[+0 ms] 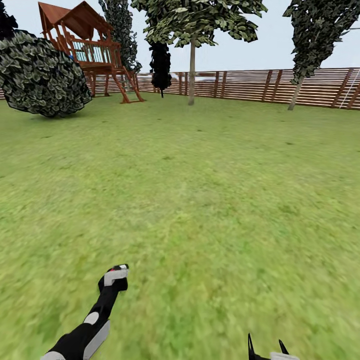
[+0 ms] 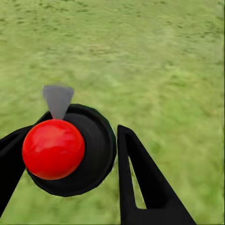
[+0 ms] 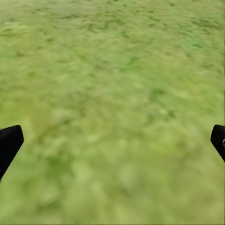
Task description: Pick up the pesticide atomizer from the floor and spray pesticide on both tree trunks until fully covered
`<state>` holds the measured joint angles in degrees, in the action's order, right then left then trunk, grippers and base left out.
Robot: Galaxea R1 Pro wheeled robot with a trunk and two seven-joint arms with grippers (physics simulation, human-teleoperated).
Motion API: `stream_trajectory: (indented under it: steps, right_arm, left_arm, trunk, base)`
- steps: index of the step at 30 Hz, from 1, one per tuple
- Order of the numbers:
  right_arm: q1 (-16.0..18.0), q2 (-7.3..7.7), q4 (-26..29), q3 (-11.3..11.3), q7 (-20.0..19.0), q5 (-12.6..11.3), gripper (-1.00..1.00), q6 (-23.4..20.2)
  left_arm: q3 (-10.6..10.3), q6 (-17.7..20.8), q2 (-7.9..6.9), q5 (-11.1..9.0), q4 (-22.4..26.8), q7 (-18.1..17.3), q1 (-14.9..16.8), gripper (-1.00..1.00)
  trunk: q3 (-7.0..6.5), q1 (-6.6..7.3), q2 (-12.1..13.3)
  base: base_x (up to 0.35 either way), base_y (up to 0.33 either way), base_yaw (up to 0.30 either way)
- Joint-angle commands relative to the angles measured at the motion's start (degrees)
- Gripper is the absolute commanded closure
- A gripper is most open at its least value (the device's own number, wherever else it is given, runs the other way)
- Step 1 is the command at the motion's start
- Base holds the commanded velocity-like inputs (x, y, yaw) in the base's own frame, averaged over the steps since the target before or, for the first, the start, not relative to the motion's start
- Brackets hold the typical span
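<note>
The left gripper point(image 2: 84, 164) has its black fingers point(image 2: 140, 183) closed around the pesticide atomizer point(image 2: 70, 150), a round black body topped by a glossy red ball, with a small grey nozzle cone jutting out beyond it. In the head view the same left gripper point(image 1: 116, 278) reaches forward low over the floor point(image 1: 200, 200), a blurred green lawn, and little of the atomizer can be made out there. The right gripper point(image 3: 112, 140) hangs with its fingers point(image 3: 9, 143) spread wide, only their dark tips at either edge of the wrist view, nothing but grass between them; the tips of the right gripper point(image 1: 268, 347) poke up at the bottom edge of the head view. Well beyond, a tree point(image 1: 192, 65) with a straight pale trunk stands near the brown slatted fence point(image 1: 240, 82), and a second tree point(image 1: 307, 55) leans further right. A round bush point(image 1: 42, 75) and a wooden playhouse point(image 1: 87, 47) occupy the far left.
</note>
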<state>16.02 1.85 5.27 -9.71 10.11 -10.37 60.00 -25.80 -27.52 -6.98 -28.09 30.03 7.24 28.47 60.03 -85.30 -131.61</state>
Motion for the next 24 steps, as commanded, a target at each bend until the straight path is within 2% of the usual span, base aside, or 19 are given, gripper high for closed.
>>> stream_trajectory:
  steps: [1, 5, 8, 11, 14, 19, 24]
  right_arm:
    - [-0.01, 0.0, 0.0, 0.0, 0.0, 0.0, -1.0, 0.0]
    - [-0.01, -0.01, 0.0, -0.05, 0.0, 0.0, -1.0, 0.0]
    - [-0.02, -0.01, -0.06, -0.05, 0.0, 0.0, -1.0, 0.0]
    - [-0.03, -0.01, -0.08, -0.05, -0.05, 0.0, -1.0, 0.0]
    - [-0.03, -0.1, -0.61, 0.02, 0.07, 0.0, -1.0, 0.0]
    - [-0.21, -0.11, -3.7, 0.1, 0.09, 0.0, -1.0, 0.0]
    - [-0.46, -0.12, -4.04, 0.12, 0.09, 0.0, -1.0, 0.0]
  left_arm:
    - [0.03, -0.04, -0.01, -0.1, 0.33, 0.06, -0.04, 1.0]
    - [0.26, -0.05, -0.53, -0.07, 1.72, 0.54, -0.22, 1.0]
    - [0.1, -0.16, -2.33, 0.02, 1.95, 2.79, -0.49, 1.0]
    - [-0.07, 0.22, -3.64, 2.56, 2.11, 3.33, -0.52, 1.0]
    - [-0.04, 0.28, -3.9, 4.26, 1.81, 3.46, -0.5, 1.0]
    - [0.1, 0.27, -4.05, 4.48, 1.63, 3.62, -0.52, 1.0]
    - [0.23, 0.19, -4.05, 4.43, 1.57, 3.69, -0.52, 1.0]
  trunk:
    - [0.0, 0.0, 0.0]
    - [0.0, 0.0, 0.0]
    - [0.0, 0.0, 0.0]
    - [0.0, 0.0, 0.0]
    - [0.0, 0.0, 0.0]
    - [0.0, 0.0, 0.0]
    - [0.0, 0.0, 0.0]
  base:
    - [0.34, 0.0, 0.0]
    - [0.34, 0.0, 0.0]
    - [0.34, 0.0, 0.0]
    - [0.34, 0.0, 0.0]
    - [0.34, 0.0, 0.0]
    - [0.34, 0.0, 0.0]
    - [0.34, 0.0, 0.0]
